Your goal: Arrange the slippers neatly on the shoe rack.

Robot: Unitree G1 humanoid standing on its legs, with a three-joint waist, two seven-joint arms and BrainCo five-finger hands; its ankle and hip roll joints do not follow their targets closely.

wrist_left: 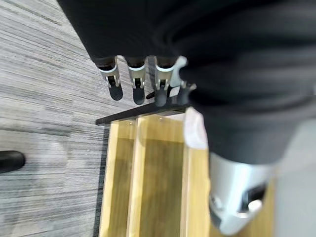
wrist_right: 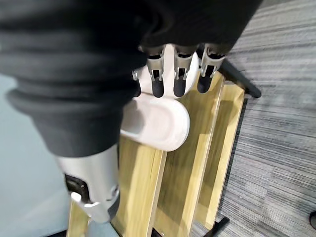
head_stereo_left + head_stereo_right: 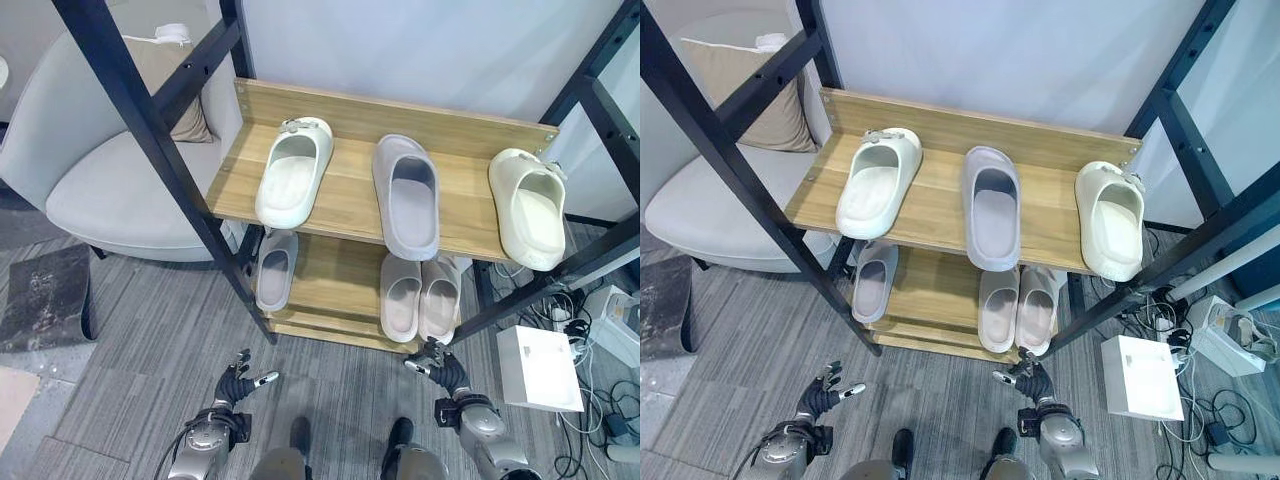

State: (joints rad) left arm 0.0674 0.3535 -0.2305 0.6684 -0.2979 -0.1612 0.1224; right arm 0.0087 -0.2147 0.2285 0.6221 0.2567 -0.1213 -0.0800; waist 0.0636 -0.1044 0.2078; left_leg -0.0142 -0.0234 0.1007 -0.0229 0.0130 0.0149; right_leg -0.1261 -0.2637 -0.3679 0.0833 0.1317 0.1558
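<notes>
Left eye view showed slippers on the shoe rack point(image 3: 470, 135): three on top, their long axes running front to back. The pink pair point(image 3: 418, 295) below lay just beyond the right hand point(image 3: 437, 365), nearer than the left hand point(image 3: 236, 380); both hung relaxed, empty.

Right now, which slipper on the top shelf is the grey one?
The grey slipper in the middle of the top shelf. The cream slipper to its left and the cream slipper at the right end are both paler, each with a strap.
</notes>
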